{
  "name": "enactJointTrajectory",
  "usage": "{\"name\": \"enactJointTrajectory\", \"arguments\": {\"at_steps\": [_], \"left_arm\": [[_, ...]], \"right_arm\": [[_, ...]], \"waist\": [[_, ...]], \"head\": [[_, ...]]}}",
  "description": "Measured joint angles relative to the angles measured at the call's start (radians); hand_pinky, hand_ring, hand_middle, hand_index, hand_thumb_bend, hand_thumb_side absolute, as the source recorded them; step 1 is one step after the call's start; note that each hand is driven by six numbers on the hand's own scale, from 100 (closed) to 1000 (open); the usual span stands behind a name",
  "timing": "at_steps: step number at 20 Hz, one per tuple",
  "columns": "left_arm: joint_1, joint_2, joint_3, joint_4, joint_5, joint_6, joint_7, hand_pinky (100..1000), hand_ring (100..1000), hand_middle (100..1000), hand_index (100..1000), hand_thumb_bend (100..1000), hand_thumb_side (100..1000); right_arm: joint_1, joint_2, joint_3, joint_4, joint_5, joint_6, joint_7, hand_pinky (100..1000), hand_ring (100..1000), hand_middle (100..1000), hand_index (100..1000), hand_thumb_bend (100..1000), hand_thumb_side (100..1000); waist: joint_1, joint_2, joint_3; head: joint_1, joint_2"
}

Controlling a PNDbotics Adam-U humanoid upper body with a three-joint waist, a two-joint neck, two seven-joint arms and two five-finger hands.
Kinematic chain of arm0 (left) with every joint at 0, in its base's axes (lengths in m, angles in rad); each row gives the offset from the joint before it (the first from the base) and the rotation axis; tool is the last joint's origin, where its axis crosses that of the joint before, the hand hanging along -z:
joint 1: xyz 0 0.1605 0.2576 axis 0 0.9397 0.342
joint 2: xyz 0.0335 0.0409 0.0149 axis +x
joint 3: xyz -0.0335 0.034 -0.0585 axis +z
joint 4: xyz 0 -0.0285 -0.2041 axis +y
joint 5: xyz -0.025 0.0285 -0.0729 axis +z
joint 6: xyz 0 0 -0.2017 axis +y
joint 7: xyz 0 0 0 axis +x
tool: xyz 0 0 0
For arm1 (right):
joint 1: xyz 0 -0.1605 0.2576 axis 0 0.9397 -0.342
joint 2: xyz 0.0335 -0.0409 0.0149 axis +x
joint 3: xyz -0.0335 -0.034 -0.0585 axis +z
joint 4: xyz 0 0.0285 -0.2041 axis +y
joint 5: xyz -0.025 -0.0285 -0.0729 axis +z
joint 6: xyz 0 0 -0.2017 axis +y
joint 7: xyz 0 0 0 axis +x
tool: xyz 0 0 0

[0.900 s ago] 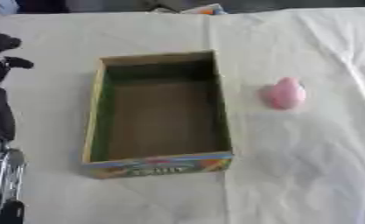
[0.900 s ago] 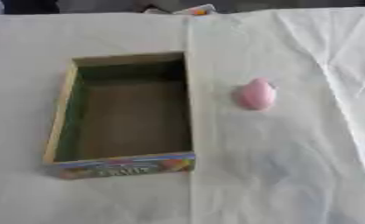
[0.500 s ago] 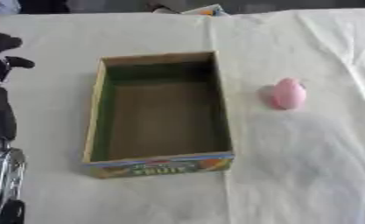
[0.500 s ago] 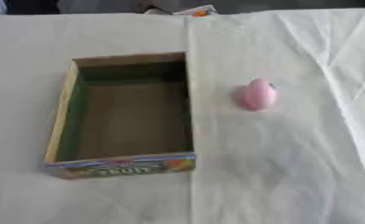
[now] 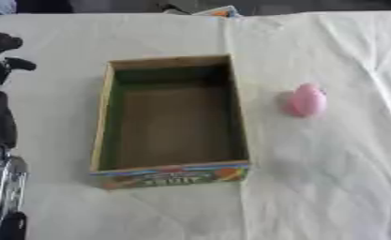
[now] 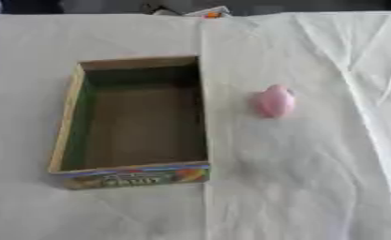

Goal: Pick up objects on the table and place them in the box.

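Left eye view catches the robot's left hand (image 5: pixel 1 56) at the left edge of the picture, black, its fingers pointing up; whether they are spread or curled I cannot tell, and nothing shows in them. Below it the black and silver arm (image 5: pixel 0 154) runs down the same edge. The right hand shows in neither view.

Just to the right of that hand, apart from it, stands the open rectangular cardboard box (image 5: pixel 235 112), with green inner walls, a brown floor and a colourful printed front panel facing the robot. Nothing lies inside it.

Further right again, beyond the box's right wall and clear of it, lies the small rounded pink object (image 6: pixel 275 101) on the white cloth-covered table (image 5: pixel 329 187). At the table's far edge, a small orange-and-white thing (image 6: pixel 211 12) peeks in.
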Motion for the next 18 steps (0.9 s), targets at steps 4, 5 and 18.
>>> {"name": "enactJointTrajectory", "arguments": {"at_steps": [4,5,18], "left_arm": [[0.000,0.000,0.000,0.000,0.000,0.002,-0.003,493,657,563,556,100,894],[0.000,0.000,0.000,0.000,0.000,0.003,-0.003,493,657,563,555,100,894],[0.000,0.008,-0.007,0.000,0.005,0.006,-0.011,493,658,563,553,100,894]], "right_arm": [[0.001,-0.122,0.033,0.000,0.064,0.034,0.114,629,774,738,944,650,1000],[0.000,-0.146,0.041,0.000,0.075,0.041,0.143,630,777,737,945,657,1000],[-0.055,-0.310,0.136,-0.003,0.083,0.155,0.464,659,816,741,974,831,620]], "waist": [[-0.005,0.000,0.004],[-0.006,0.000,0.005],[-0.012,0.000,0.021]], "head": [[-0.004,-0.002],[-0.005,-0.004],[-0.025,-0.026]]}}
